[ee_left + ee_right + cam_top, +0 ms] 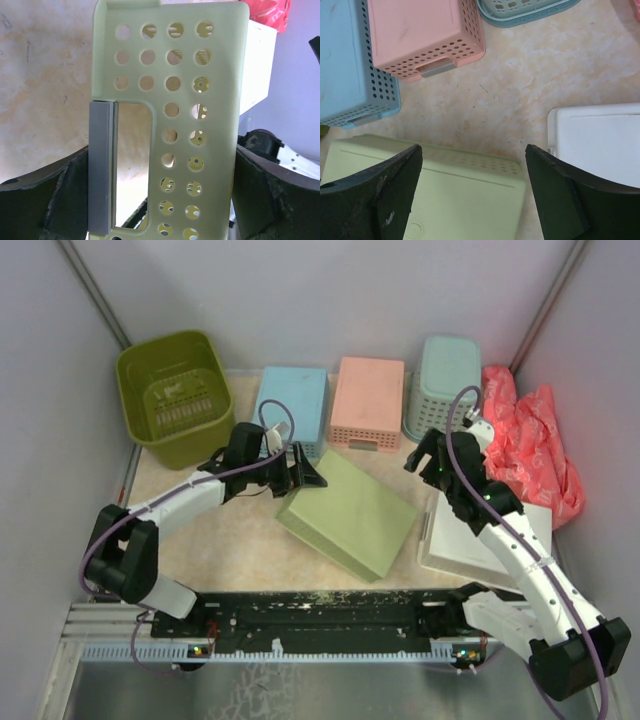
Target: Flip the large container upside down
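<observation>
The large container (190,445) stands upright in the far-left corner of the desk (240,540), mouth up and slotted floor showing. It is squarish, with no marked long axis.

The left end effector (305,470) straddles the pale-green tray (350,515) instead. I cannot tell whether it is gripping the tray, so the wrong item may get turned. The right end effector (472,150) gapes wide and holds nothing. With a wall close beside it, the tub could jam as it tips.
</observation>
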